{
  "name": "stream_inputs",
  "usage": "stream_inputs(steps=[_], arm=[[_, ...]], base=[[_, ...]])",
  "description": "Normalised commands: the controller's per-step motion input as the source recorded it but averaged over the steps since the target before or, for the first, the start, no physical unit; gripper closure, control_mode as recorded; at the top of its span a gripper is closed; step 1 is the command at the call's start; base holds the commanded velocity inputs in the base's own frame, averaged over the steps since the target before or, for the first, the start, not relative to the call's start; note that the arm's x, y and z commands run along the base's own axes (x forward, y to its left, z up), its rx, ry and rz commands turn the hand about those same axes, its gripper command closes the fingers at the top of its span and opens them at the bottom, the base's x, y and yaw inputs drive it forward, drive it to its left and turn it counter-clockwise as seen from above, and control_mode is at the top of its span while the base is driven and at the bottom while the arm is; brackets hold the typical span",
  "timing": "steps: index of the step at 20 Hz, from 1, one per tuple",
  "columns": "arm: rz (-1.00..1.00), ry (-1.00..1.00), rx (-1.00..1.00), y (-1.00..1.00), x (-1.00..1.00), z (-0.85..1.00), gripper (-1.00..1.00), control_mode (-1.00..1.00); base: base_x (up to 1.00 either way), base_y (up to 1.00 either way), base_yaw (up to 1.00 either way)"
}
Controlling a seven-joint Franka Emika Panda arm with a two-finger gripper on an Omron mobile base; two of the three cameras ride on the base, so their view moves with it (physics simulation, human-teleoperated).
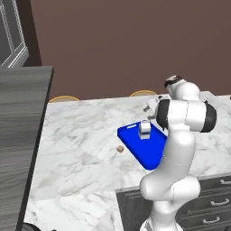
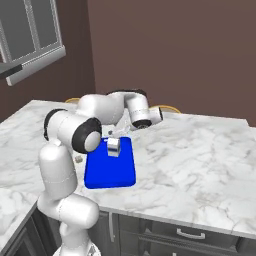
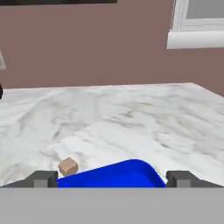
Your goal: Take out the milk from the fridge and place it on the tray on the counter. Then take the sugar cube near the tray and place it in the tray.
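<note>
On the white marble counter [image 1: 81,135] the tiny tan sugar cube [image 1: 120,149] lies just left of the blue tray [image 1: 143,151], apart from its edge. The small white milk [image 1: 145,129] carton stands upright inside the tray near its far end; no writing on it can be read. The gripper [image 3: 112,178] hangs above the tray, its fingers [image 3: 43,178] spread wide apart and holding nothing

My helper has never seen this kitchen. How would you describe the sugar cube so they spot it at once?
Find the white marble counter and the bright blue tray lying on it. The sugar cube sits on bare marble just off the tray's edge. It is tiny and tan, unlike the larger white milk carton standing in the tray.
</note>
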Motion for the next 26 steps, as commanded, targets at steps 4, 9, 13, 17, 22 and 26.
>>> stream_inputs(steps=[4, 9, 13, 17, 22, 26], arm=[[0.00, -0.28, -0.11, 0.36, -0.54, 0.32, -1.00, -1.00], [-0.02, -0.45, -0.28, 0.81, -0.89, 0.03, -1.00, -1.00], [-0.10, -0.21, -0.28, 0.88, -0.44, 0.24, -1.00, -1.00], [-0.12, -0.04, -0.25, 0.74, -0.12, 0.27, -1.00, -1.00], [-0.08, 0.00, -0.27, 0.49, 0.00, 0.03, -1.00, -1.00], [0.02, 0.00, -0.31, 0.12, -0.02, 0.00, -1.00, -1.00]], base=[[0.00, 0.00, 0.00], [0.00, 0.00, 0.00], [0.00, 0.00, 0.00], [0.00, 0.00, 0.00], [0.00, 0.00, 0.00], [0.00, 0.00, 0.00]])
